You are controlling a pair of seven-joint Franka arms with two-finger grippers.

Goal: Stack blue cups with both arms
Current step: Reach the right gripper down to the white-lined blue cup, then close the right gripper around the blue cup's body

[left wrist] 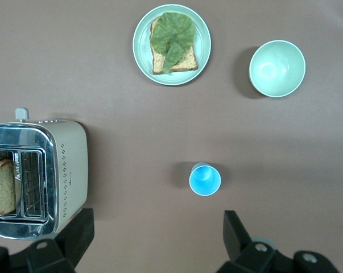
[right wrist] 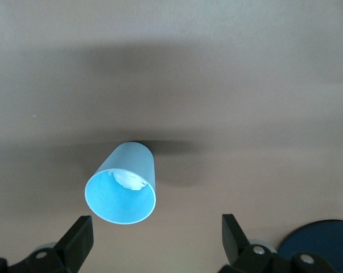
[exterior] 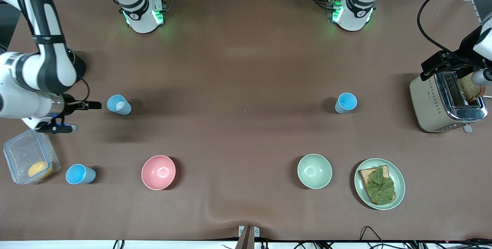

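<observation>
Three blue cups point(exterior: 118, 105) point(exterior: 345, 103) point(exterior: 80, 174) are left standing apart on the table, none near its corners, so each wide-open gripper, right gripper point(right wrist: 154, 239) and left gripper point(left wrist: 157, 236), should be centred over its cup before being lowered.

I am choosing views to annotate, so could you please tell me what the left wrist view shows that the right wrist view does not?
Only the left wrist view: a cream-and-chrome toaster holding bread, a pale green plate with leaf-topped toast, a pale green bowl, an empty light-blue plastic cup, and the open left gripper.

Only the right wrist view: a light-blue cup holding something white, and the open right gripper.

Both: the brown table covering.
</observation>
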